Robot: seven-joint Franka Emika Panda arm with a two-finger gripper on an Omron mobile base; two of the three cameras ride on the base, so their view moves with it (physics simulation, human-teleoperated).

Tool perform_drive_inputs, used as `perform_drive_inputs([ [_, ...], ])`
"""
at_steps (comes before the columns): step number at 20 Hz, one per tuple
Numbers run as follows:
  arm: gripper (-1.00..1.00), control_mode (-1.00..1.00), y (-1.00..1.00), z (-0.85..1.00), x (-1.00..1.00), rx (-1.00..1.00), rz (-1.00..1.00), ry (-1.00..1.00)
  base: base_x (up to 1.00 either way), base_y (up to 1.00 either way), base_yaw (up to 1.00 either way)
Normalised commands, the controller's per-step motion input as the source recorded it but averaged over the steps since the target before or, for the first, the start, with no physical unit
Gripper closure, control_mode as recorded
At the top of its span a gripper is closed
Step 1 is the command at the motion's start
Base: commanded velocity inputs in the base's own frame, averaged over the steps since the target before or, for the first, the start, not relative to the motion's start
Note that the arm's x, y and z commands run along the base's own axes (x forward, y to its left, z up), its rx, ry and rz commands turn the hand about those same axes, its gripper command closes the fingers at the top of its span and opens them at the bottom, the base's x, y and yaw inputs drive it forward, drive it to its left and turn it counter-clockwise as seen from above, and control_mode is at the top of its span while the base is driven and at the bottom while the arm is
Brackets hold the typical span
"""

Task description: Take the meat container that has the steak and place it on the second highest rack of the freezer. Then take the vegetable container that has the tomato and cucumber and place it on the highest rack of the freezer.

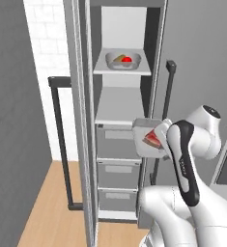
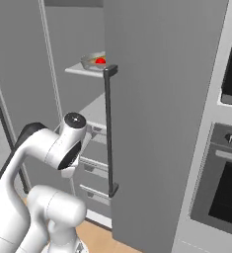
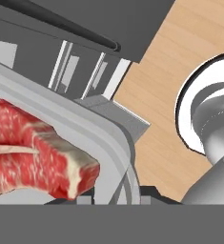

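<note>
I read gripper (image 1: 159,134) as clamped narrow on rim of meat container (image 1: 146,137); fingertips themselves hidden in my views. Container tilted, steak (image 1: 152,140) inside, held in front of open freezer (image 1: 122,120), still short of second highest rack (image 1: 117,108), above grey drawers (image 1: 117,142). Hand view: steak (image 3: 32,157) close, against container's grey rim (image 3: 85,128), wood floor (image 3: 180,62) beyond. Highest rack (image 1: 122,71) carries vegetable container (image 1: 123,61) with tomato (image 1: 127,59); cucumber (image 1: 119,58) beside it, hard to make out.
</note>
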Motion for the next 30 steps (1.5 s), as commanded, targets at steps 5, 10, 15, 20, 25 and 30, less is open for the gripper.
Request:
perform_drive_inputs([
  [5, 1.00, 1.00, 0.00, 0.00, 0.00, 0.00, 0.00, 0.00, 0.29, 0.16, 0.00],
  [10, 1.00, 1.00, 0.00, 0.00, 0.00, 0.00, 0.00, 0.00, 0.43, 0.29, -0.01],
  [15, 1.00, 1.00, 0.00, 0.00, 0.00, 0.00, 0.00, 0.00, 0.47, 0.19, 0.00],
  [20, 1.00, 1.00, 0.00, 0.00, 0.00, 0.00, 0.00, 0.00, 0.53, 0.09, -0.01],
  [25, 1.00, 1.00, 0.00, 0.00, 0.00, 0.00, 0.00, 0.00, 0.55, 0.17, -0.04],
  [30, 1.00, -1.00, 0.25, -0.11, 0.33, -0.17, -0.05, 0.00, 0.09, 0.06, -0.01],
])
